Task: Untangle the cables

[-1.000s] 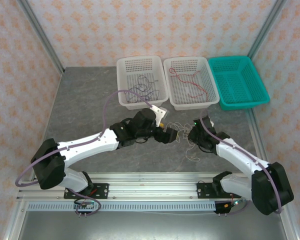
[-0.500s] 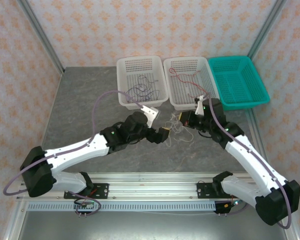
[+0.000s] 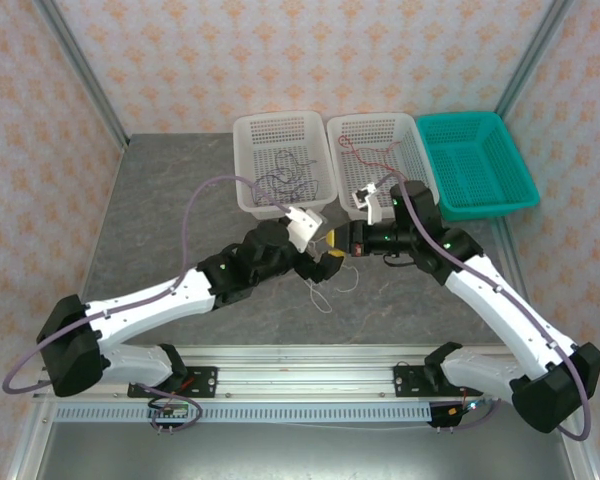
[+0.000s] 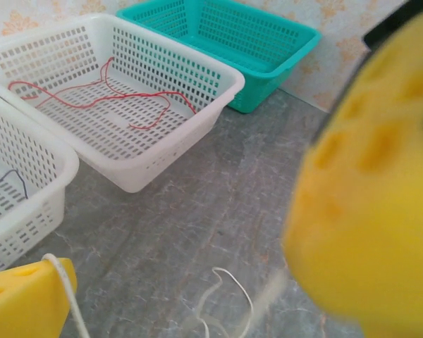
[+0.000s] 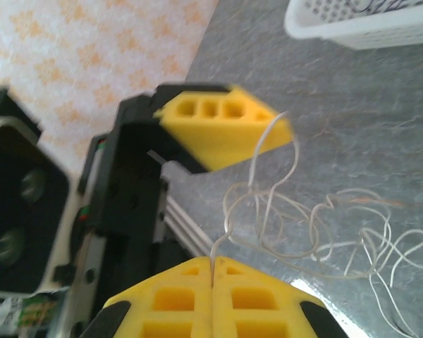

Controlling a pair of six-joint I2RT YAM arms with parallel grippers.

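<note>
My right gripper (image 5: 213,271) is shut on the end of a thin white cable (image 5: 303,225), whose tangled loops hang over the grey table. One strand runs up over a yellow fingertip (image 5: 225,127) of my left gripper (image 3: 327,252), which stands open just left of the right gripper (image 3: 348,240). In the left wrist view a white strand (image 4: 65,290) lies across the lower finger (image 4: 25,303), and a loose loop (image 4: 229,299) hangs over the table below. A red cable (image 4: 102,98) lies in the middle white basket (image 3: 417,190). Dark cables (image 3: 280,180) lie in the left white basket (image 3: 248,160).
A teal basket (image 3: 525,180) stands to the right of the two white ones along the back of the table. A white cable loop (image 3: 325,292) dangles toward the table in front of the grippers. Patterned walls enclose the table on three sides.
My right gripper has closed on the white cable, risen from the table and moved left toward the left gripper. The tangle came up with it. The left gripper stays open.
</note>
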